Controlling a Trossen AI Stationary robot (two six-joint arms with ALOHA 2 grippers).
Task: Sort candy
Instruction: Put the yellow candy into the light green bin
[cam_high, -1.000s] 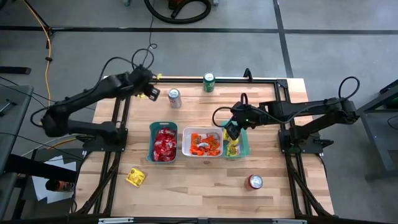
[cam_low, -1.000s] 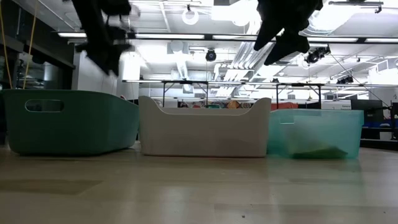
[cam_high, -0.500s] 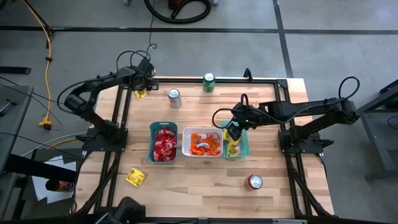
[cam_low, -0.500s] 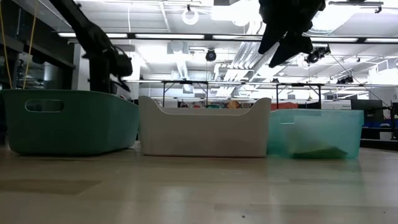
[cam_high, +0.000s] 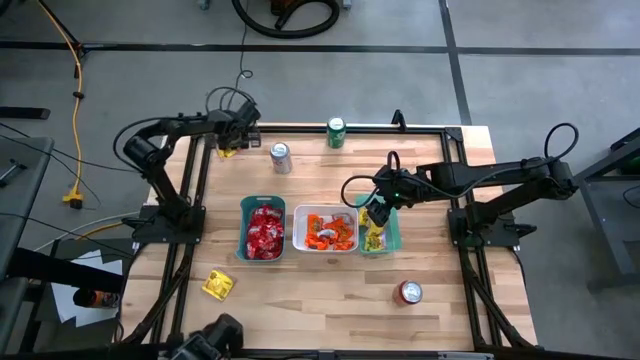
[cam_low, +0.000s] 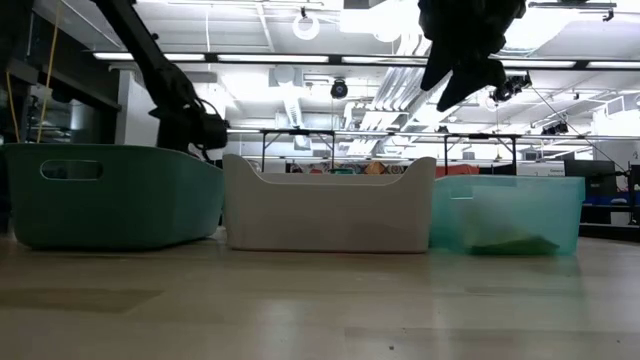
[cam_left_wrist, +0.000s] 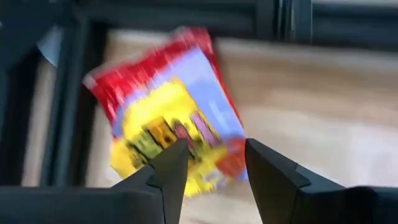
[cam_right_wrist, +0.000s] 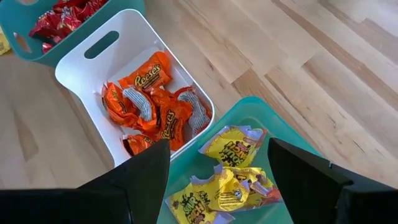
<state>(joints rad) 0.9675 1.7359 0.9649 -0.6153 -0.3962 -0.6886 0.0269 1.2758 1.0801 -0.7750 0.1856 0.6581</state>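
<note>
A yellow, red and blue candy packet lies flat on the table's far left corner. My left gripper hangs open close over it, one finger on either side of its near end; whether they touch it I cannot tell. My right gripper is open and holds nothing, hovering above the light teal tray of yellow candy. The white tray holds orange candy, the dark teal tray red candy. Another yellow packet lies near the left near edge.
A silver can and a green can stand near the far edge, and a red can stands near the right near corner. The black frame rail runs just behind the far-corner packet. A black robot arm part shows at the near edge.
My left gripper has swung toward the table's far left corner and come down over the yellow packet lying there; in the low view it has dropped from high up to behind the dark teal tray. The black robot arm part has come into view at the near edge.
</note>
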